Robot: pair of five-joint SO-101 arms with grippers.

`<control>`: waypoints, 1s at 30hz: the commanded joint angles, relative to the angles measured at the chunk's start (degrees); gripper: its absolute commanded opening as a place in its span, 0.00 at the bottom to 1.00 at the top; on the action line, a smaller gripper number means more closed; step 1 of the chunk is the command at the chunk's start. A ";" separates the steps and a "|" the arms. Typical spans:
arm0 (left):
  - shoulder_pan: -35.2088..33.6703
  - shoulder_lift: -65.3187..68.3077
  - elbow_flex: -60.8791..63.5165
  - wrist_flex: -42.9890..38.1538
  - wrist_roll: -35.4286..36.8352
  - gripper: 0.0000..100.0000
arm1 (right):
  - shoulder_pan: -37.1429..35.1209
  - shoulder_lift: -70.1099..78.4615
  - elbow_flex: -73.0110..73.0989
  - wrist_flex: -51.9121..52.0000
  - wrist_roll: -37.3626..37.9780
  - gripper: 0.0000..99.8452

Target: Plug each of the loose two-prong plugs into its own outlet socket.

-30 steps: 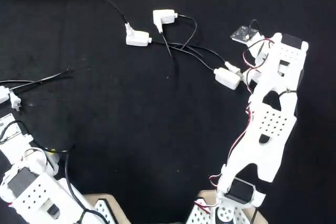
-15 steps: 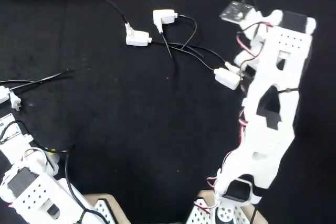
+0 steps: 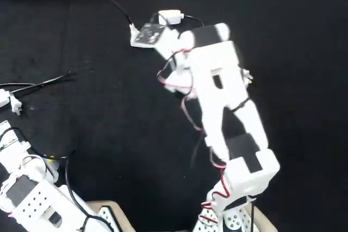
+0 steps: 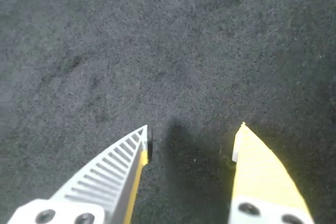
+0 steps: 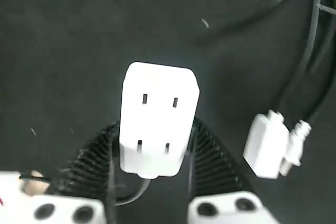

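My right gripper (image 5: 155, 129) is shut on a white outlet socket block (image 5: 157, 116), whose two pairs of slots face the camera; a black finger presses on each side. Close beside it lies a small white two-prong plug (image 5: 270, 145) among black cords. From above, the right arm (image 3: 217, 80) stretches over the middle of the table toward two white plugs at the back (image 3: 171, 17) (image 3: 137, 41). Another small plug (image 3: 15, 104) lies at the table's left edge. My left gripper (image 4: 191, 135) is open over bare black cloth.
Black cords (image 3: 109, 1) run across the back of the cloth, and one more (image 3: 49, 81) crosses at the left. The left arm (image 3: 24, 188) rests at the front left corner. The right arm's base (image 3: 234, 210) stands at the front centre.
The right arm has risen and swung from the table's right side leftward to the back plugs. The outlet block has left its earlier spot. The left arm has kept still.
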 commanded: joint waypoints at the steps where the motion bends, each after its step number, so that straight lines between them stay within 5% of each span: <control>1: -0.84 -0.44 -1.10 0.35 -0.44 0.26 | -5.80 -3.30 7.69 -6.68 -6.15 0.01; 5: -5.67 -0.44 -1.63 0.44 -1.49 0.26 | -11.08 -3.74 17.63 -15.65 -8.97 0.01; 13: -27.21 -0.35 1.54 -0.18 -20.04 0.26 | -19.08 -3.21 27.74 -31.91 -14.24 0.01; 19: -28.26 -0.35 3.38 -1.67 -21.71 0.26 | -18.37 -2.33 34.33 -38.42 -19.78 0.08; 30: -28.26 -0.35 3.65 -1.67 -22.15 0.26 | -18.64 2.15 37.58 -40.79 -18.55 0.24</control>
